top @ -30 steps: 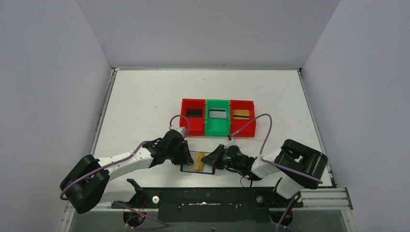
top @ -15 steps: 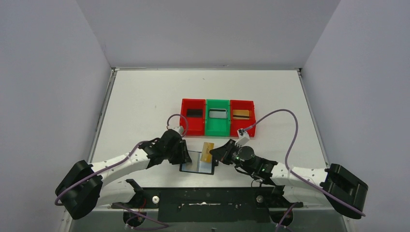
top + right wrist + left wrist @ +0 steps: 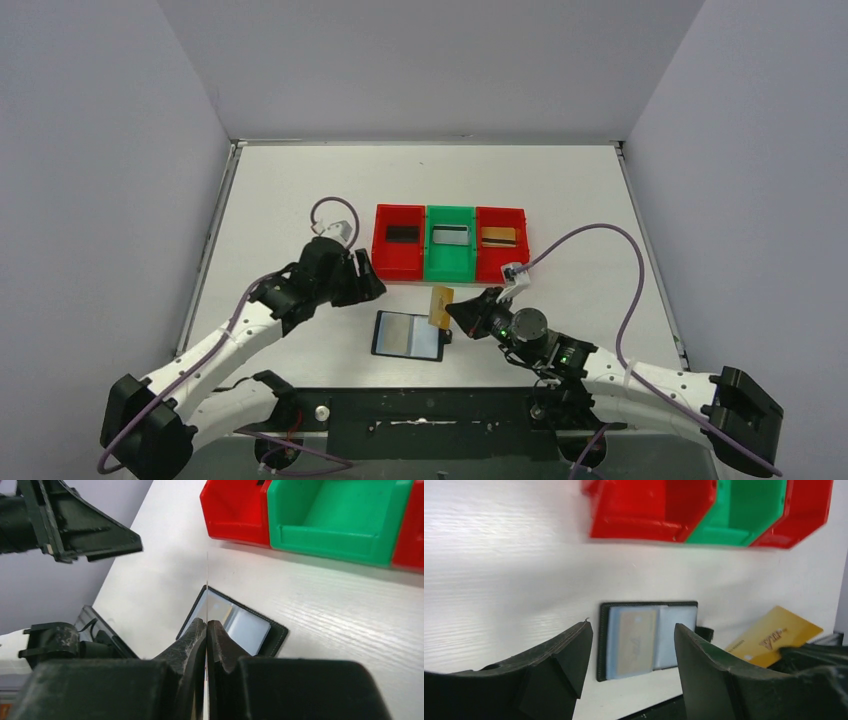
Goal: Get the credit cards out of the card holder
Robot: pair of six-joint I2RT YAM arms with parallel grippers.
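Thin gold rectangular credit card [image 3: 438, 306] is clamped in the closed right fingers [image 3: 452, 310], at the far right corner of the flat black open card holder [image 3: 408, 335] on the worktop [image 3: 300, 200]; left fingers [image 3: 362, 278] gape empty, farther left.

a green tray [image 3: 450, 264] is sitting near the middle of a white table [image 3: 300, 190]. a red tray [image 3: 399, 264] is standing flush against the green tray's left side. a second red tray [image 3: 501, 267] is touching its right side, the three forming one row. plain grey walls [image 3: 430, 60] are rising behind the green tray and on both sides of it. a black rail [image 3: 430, 415] is running along the table's near edge, well apart from the green tray.
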